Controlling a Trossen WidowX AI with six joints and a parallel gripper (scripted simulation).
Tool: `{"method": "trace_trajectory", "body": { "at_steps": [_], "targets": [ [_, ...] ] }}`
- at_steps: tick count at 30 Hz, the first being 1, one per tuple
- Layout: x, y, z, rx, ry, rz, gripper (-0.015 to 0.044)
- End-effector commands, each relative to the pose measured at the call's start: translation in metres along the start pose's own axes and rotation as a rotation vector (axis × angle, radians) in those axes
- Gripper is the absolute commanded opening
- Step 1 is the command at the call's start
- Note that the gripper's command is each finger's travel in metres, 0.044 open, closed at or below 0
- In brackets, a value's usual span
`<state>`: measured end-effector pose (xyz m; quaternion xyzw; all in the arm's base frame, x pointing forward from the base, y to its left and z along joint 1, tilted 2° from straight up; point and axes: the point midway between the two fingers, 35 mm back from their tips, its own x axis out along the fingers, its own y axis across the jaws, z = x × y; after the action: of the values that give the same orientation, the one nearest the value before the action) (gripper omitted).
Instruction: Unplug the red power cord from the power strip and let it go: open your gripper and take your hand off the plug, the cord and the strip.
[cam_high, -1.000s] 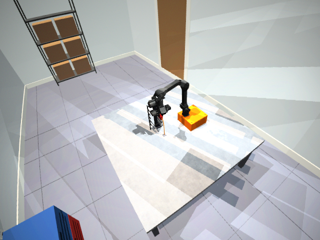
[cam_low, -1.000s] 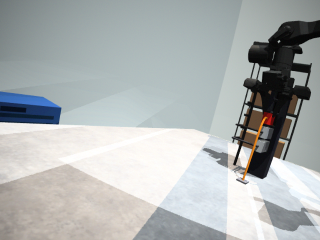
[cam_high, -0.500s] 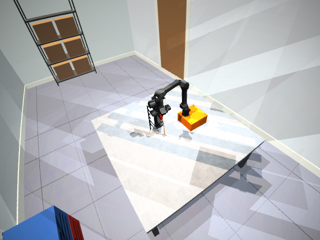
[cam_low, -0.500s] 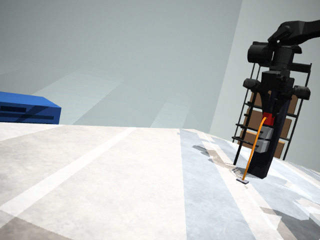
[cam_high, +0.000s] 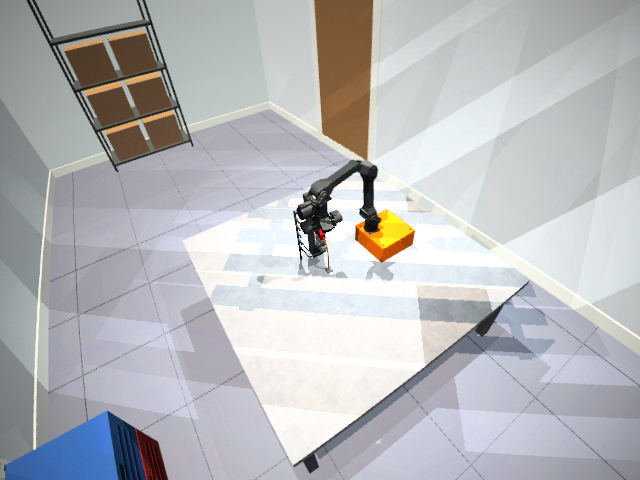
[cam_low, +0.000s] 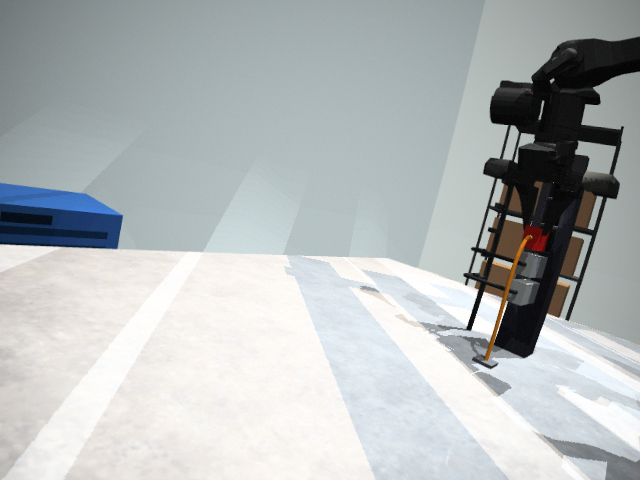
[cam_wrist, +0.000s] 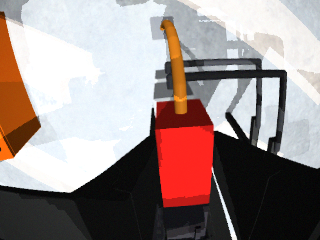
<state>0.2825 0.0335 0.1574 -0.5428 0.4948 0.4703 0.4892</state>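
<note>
End effector clamped on red plug, orange cord trailing to table; plug seemingly seated in upright strip

No legible text, labels, brand marks, numbers or signs appear in any of the three views.
</note>
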Motion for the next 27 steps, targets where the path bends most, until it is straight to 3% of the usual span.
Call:
{"method": "trace_trajectory", "body": {
  "at_steps": [1,9,25,27],
  "targets": [
    [-0.004,0.002,0.032,-0.033,-0.083,-0.001,0.0000],
    [-0.006,0.004,0.045,-0.033,-0.085,0.000,0.0000],
    [-0.008,0.004,0.048,-0.035,-0.085,-0.001,0.0420],
    [-0.013,0.004,0.064,-0.035,-0.087,-0.001,0.0440]
  ]
}}
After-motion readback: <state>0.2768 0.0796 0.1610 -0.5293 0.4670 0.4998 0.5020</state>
